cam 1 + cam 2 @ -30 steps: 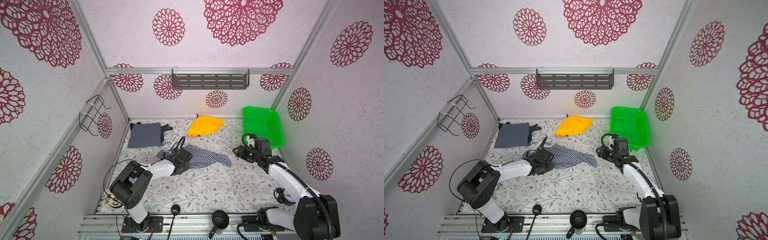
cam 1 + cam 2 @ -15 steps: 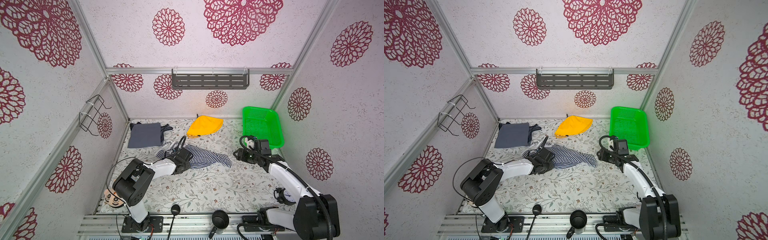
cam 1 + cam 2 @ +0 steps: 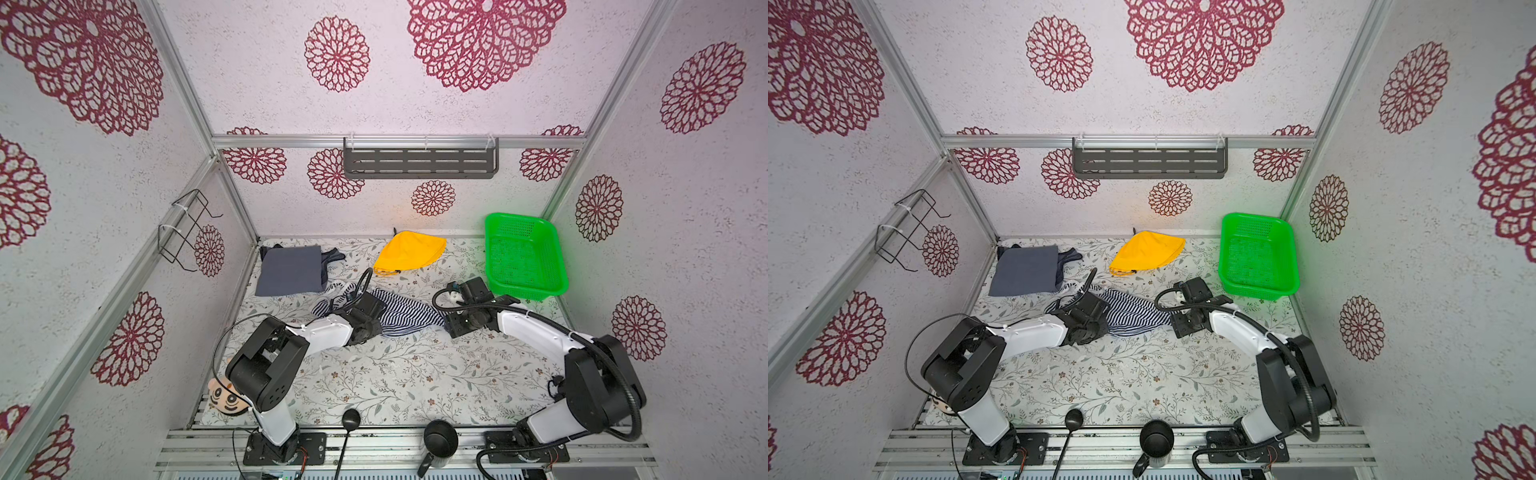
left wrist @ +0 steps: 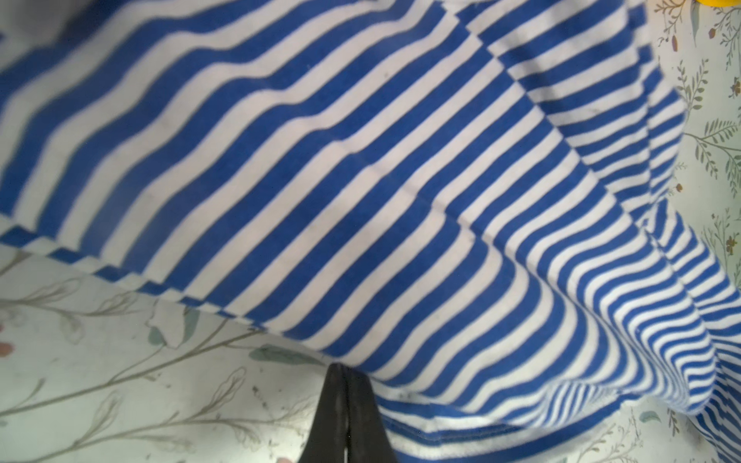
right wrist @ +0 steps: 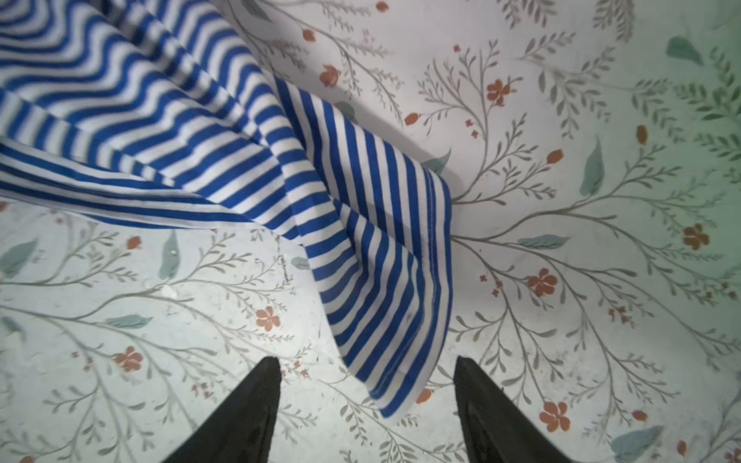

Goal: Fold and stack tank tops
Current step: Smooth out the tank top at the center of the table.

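My left gripper (image 4: 343,371) is pinched shut on the striped top's (image 4: 361,180) hem, an anchor for spreading. My right gripper (image 5: 367,360) gapes wide, the corner between its jaws, ungripped.

I'm looking at a blue-and-white striped tank top (image 3: 405,318), a slate grey tank top (image 3: 291,270), a yellow hat (image 3: 409,253), a green basket (image 3: 515,216), a floral tabletop (image 3: 395,374).
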`<control>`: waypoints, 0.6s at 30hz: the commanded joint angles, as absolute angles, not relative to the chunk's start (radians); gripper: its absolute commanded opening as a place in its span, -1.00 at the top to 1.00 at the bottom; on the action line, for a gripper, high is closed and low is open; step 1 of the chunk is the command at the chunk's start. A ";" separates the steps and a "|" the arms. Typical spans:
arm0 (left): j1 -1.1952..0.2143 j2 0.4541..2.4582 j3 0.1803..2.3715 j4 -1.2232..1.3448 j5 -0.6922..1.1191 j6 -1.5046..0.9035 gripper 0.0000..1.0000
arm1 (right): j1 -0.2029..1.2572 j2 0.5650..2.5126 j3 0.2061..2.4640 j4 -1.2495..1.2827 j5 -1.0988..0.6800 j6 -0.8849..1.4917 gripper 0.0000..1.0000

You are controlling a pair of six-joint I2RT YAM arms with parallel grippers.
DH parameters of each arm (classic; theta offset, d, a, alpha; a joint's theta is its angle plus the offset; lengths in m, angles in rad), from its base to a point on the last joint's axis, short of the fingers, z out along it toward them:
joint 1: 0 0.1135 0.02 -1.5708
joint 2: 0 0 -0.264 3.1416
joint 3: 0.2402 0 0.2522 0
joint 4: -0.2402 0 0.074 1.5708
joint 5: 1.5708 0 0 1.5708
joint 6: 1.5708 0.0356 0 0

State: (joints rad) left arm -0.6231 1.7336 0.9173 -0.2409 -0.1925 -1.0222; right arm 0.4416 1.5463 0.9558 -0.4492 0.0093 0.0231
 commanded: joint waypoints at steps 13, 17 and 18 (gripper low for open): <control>-0.579 1.419 0.989 -0.459 -0.309 -0.900 1.00 | 0.376 1.459 1.200 -0.558 -0.245 0.240 1.00; -0.508 1.280 1.157 -0.588 -0.278 -0.765 1.00 | 0.312 1.415 1.367 -0.508 -0.403 0.317 1.00; -0.489 1.258 1.224 -0.633 -0.271 -0.725 1.00 | 0.303 1.406 1.407 -0.477 -0.435 0.338 1.00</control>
